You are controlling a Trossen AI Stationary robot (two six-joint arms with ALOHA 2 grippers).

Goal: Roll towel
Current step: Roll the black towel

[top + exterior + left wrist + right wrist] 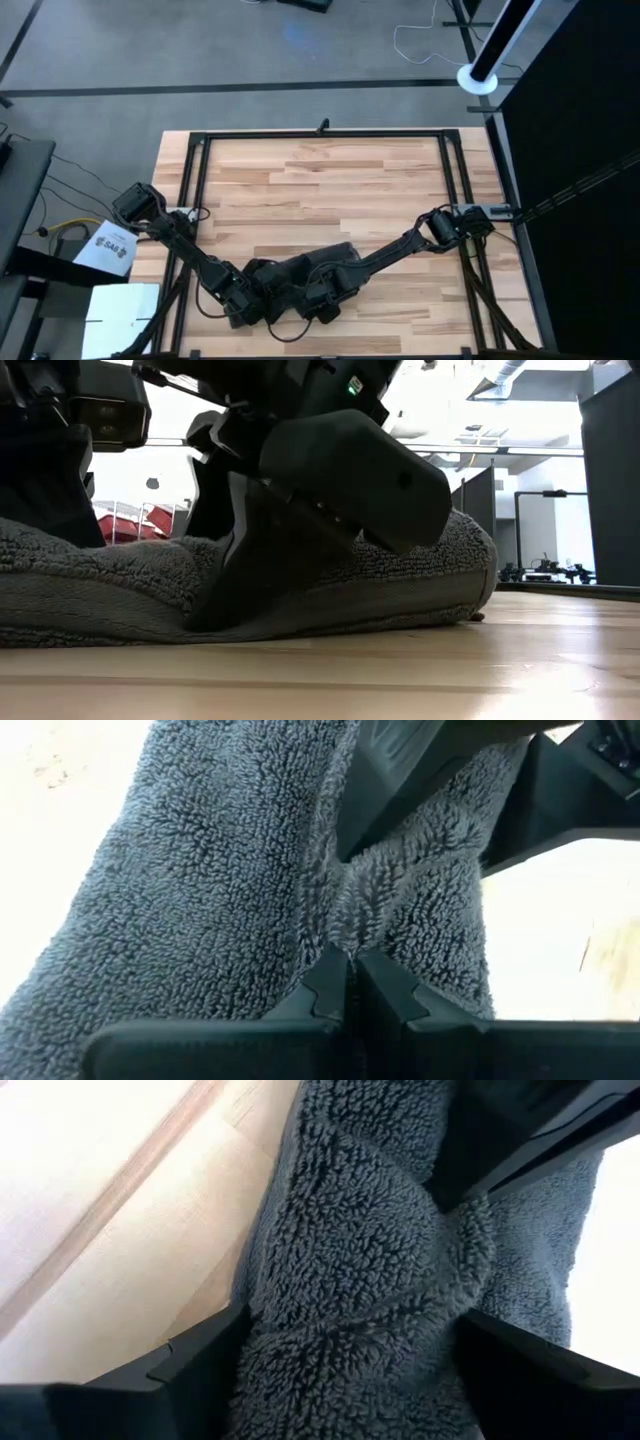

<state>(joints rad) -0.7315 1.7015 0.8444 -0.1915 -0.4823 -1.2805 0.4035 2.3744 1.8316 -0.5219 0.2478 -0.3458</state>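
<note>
Left end effector [345, 982]: fingers pinched together on a fold of the towel [200, 900].
Right end effector [345, 1355]: spread wide, straddling the towel's bunched edge.
Towel: near front edge of the tabletop [330, 180].

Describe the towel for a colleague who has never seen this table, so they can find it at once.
On the wooden table, look at the near edge, where both dark arms meet. The towel lies there, a charcoal-grey fluffy cloth, partly folded, the left gripper shut on it and the right gripper open around it. It is the only soft thing there.

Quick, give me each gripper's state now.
Left gripper: shut, pinching the towel.
Right gripper: open wide, fingers either side of a towel fold.
</note>
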